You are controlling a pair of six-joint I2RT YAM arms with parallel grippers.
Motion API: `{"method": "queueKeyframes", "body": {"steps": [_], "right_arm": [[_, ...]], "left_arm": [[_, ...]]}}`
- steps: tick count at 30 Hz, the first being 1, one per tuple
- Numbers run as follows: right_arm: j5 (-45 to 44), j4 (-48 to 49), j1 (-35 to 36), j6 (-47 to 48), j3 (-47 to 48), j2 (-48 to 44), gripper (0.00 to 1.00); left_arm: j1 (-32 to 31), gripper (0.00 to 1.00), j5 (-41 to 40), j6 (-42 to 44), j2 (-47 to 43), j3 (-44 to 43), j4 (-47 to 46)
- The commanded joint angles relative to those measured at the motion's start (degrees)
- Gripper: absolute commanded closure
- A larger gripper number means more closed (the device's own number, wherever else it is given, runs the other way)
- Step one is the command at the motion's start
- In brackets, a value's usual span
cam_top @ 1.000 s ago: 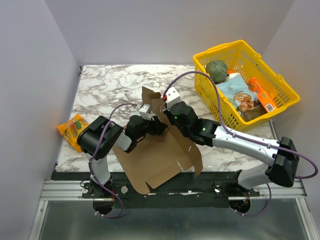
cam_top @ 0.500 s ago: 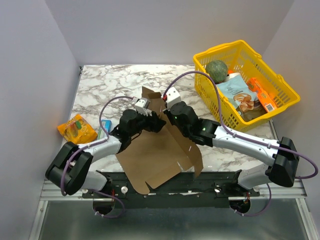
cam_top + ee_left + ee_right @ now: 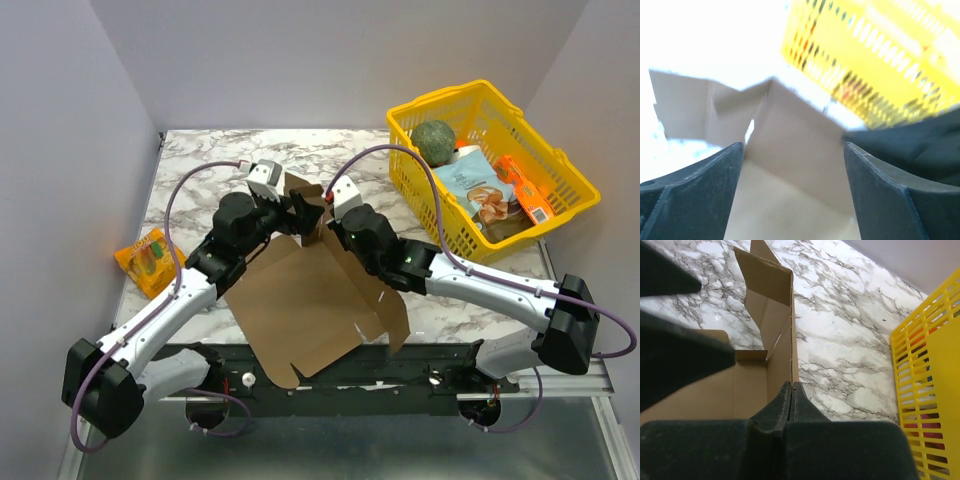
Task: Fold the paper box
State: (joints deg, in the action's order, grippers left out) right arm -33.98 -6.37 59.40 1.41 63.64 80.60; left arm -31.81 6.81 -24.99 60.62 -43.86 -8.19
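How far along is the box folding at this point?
Early on. Done: one wall of the paper box stands upright. In hand: the right hand pinches that wall, and the open left hand faces the box's far end. Left: most of it lies flat on the table, other sides not yet raised.

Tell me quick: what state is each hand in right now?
Left hand: open, holding nothing.
Right hand: closed, pinching an upright wall of the paper box.
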Motion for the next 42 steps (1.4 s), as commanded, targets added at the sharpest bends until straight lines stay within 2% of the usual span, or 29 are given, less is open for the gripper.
{"method": "queueKeyframes", "body": {"steps": [1,12,18,28,34,38,42], "right_arm": [[0.75,-7.08,0.02,0.00,-2.90,0.97,0.99],[1.19,-6.99,0.11,0.00,-2.82,1.23,0.99],[1.54,-6.81,0.02,0.00,-2.90,1.32,0.99],[0.93,-6.11,0.02,1.31,-3.61,2.19,0.99],[0.66,-5.58,0.19,2.54,-3.96,2.72,0.99],[0.58,-5.14,0.72,3.60,-3.87,3.34,0.99],[0.14,-5.14,1.42,4.56,-3.52,4.30,0.99]], "left_arm": [[0.96,0.08,-3.47,3.19,4.32,-8.16,4.84],[3.51,0.07,-0.13,3.37,17.59,-18.71,3.79],[5.27,0.07,2.24,1.18,21.46,-20.83,3.26],[5.80,0.12,8.13,-1.90,24.02,-19.25,1.51],[5.71,0.18,11.20,-3.83,24.46,-17.58,0.46],[5.71,0.26,11.03,-4.71,23.49,-14.68,-0.78],[5.71,0.29,11.12,-5.33,22.96,-12.75,-1.74]]}}
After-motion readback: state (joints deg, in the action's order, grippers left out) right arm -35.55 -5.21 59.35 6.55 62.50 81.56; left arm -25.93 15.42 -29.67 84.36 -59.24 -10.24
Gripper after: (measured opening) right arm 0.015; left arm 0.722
